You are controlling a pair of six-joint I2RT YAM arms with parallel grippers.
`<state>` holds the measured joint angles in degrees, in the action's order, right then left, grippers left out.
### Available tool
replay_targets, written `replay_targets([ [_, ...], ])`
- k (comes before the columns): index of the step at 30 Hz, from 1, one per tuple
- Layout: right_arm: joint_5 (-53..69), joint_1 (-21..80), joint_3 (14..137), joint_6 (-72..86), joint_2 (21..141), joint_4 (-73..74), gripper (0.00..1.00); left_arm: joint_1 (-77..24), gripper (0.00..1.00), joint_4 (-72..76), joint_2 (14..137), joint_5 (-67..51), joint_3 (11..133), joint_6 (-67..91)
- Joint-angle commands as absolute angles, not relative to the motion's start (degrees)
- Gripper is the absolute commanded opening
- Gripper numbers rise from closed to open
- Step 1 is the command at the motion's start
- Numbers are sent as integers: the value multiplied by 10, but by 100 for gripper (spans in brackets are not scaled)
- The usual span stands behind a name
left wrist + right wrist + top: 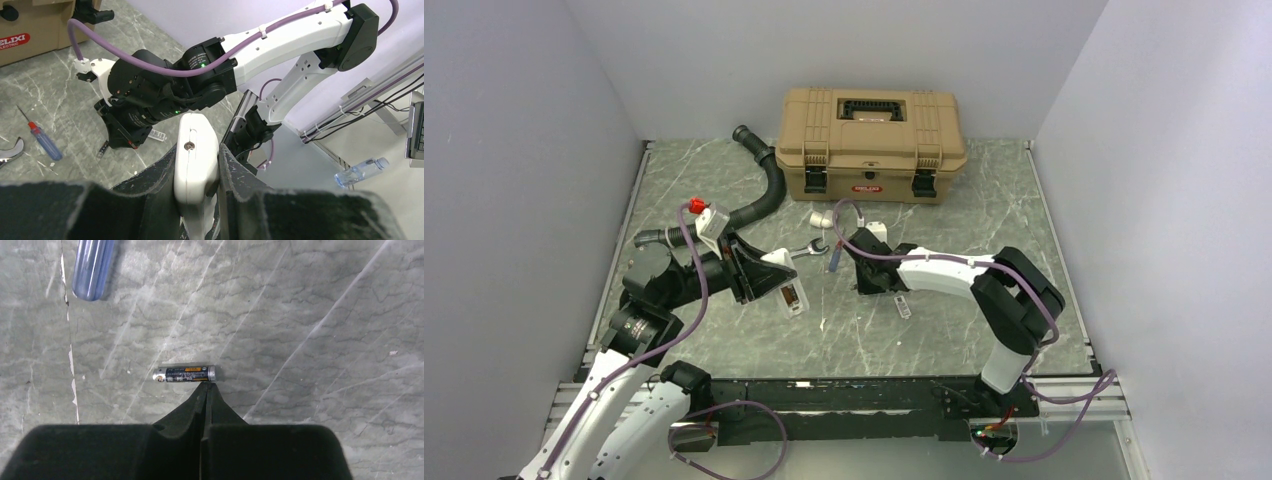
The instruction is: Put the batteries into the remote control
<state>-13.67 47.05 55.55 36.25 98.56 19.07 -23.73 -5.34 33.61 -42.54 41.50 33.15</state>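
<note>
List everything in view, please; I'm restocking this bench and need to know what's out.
toolbox: one, tan, back of table.
hose: one, black, left of toolbox.
wrench: one, silver, table centre.
cylinder piece: one, white, before toolbox.
screwdriver: one, red and blue, beside wrench.
battery: one, dark with orange label, at right tool's tip.
small piece: one, white, near right tool; unclear what.
bottle: one, clear, beyond the table.
remote control: one, white, in left tool.
table: one, grey marbled, under all.
left tool: one, black, shut on remote control.
right tool: one, black, shut, empty.
</note>
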Motion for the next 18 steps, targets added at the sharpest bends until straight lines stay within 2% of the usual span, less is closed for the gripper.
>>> replay_targets([
  [1,-160,456,566,345,1010,202,2,-236,0,-38,340,-421,445,322],
  [18,-128,441,594,328,1033,180,1,-236,0,-51,343,-413,452,317],
])
